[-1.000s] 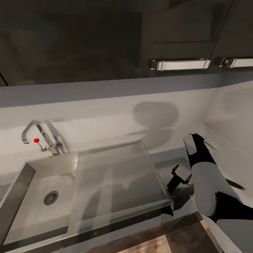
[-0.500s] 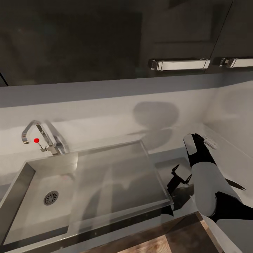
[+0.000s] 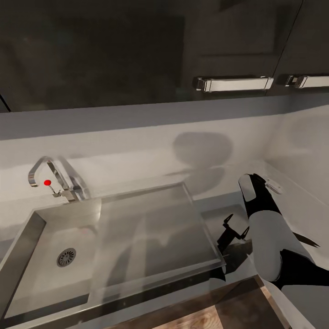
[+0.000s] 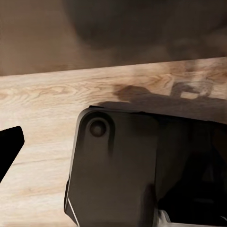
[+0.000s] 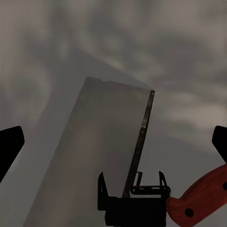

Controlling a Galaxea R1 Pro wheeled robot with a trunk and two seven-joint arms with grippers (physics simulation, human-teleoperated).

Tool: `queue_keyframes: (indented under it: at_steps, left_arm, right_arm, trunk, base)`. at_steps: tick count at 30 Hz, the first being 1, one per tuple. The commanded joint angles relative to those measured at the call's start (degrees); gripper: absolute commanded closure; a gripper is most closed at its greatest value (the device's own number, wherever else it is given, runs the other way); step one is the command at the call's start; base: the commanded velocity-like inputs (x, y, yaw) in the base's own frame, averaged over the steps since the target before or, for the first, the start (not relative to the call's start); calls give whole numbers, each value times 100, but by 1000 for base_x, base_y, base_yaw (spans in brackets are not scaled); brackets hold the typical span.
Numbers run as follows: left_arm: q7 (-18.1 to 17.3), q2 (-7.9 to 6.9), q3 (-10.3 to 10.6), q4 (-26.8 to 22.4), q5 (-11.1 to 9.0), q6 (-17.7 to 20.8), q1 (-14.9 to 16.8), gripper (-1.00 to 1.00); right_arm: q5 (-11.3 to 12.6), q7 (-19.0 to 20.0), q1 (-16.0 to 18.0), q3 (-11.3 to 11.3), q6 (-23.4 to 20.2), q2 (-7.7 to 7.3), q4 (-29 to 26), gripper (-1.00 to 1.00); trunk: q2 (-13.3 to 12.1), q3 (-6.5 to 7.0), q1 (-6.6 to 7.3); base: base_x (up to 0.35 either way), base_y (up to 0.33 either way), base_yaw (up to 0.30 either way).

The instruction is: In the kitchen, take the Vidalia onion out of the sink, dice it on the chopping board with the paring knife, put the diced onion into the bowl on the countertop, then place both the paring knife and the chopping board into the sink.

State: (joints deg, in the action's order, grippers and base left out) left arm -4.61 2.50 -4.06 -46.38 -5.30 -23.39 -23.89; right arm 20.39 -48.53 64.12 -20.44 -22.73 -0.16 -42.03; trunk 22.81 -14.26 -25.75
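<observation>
Dark wall cabinets (image 3: 114, 50) span the top of the frame — two chrome handles (image 3: 233, 83) gleam upper right; a pale backsplash (image 3: 137, 137) runs below.

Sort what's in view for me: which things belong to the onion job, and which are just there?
Job: sink, countertop, paring knife, right gripper.
Just there: tap, cabinet handles, wooden floor.
</observation>
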Motion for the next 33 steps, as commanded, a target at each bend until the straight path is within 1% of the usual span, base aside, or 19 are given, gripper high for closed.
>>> queue_keyframes:
  at_steps: [1,7,10,12,14,15,16,18,22,30,33]
  left_arm:
    - [-50,5,-15,-2,-53,1,-1,-100]
    - [-50,5,-29,49,-51,1,-1,-100]
    - [-53,5,-32,69,-51,1,-1,-100]
    - [-53,6,-33,79,-50,1,-1,-100]
    - [-53,5,-33,83,-50,1,-1,-100]
    - [-54,7,-33,83,-50,1,-1,-100]
    - [-55,6,-33,84,-50,1,-1,-100]
    - [-56,7,-33,85,-50,1,-1,-100]
    - [-57,9,-33,89,-51,1,-3,-100]
    - [-57,12,-40,228,-51,1,-1,-100]
    - [-60,14,-41,267,-50,1,-1,-100]
  right_arm:
    - [27,-30,4,4,-36,-2,-8,-100]
    - [24,-44,4,-17,-33,-9,-9,-100]
    - [20,-136,4,-75,-31,-24,-8,-100]
    - [23,-267,4,-265,-30,-82,-10,-100]
    - [25,-347,4,-566,-30,-128,-11,-100]
    - [25,-358,4,-640,-29,-135,-12,-100]
    - [25,-374,4,-764,-29,-147,-13,-100]
    - [23,-388,4,-882,-29,-157,-14,-100]
    - [13,-417,4,-985,-29,-167,-14,-100]
    - [9,-487,4,-1006,-30,-169,-7,-100]
    - [8,-627,4,-1043,-27,-169,-7,-100]
  trunk:
    - [11,-10,-4]
    - [11,-10,-4]
    - [11,-10,-4]
    - [11,-10,-4]
    - [11,-10,-4]
    - [11,-10,-4]
    - [11,-10,-4]
    - [11,-10,-4]
    - [11,-10,-4]
    - [11,-10,-4]
    - [11,-10,-4]
  base:
    - [0,0,0]
    - [0,0,0]
    - [0,0,0]
    - [0,0,0]
    - [0,0,0]
    - [0,0,0]
    - [0,0,0]
    - [0,0,0]
    - [0,0,0]
    - [0,0,0]
    - [0,0,0]
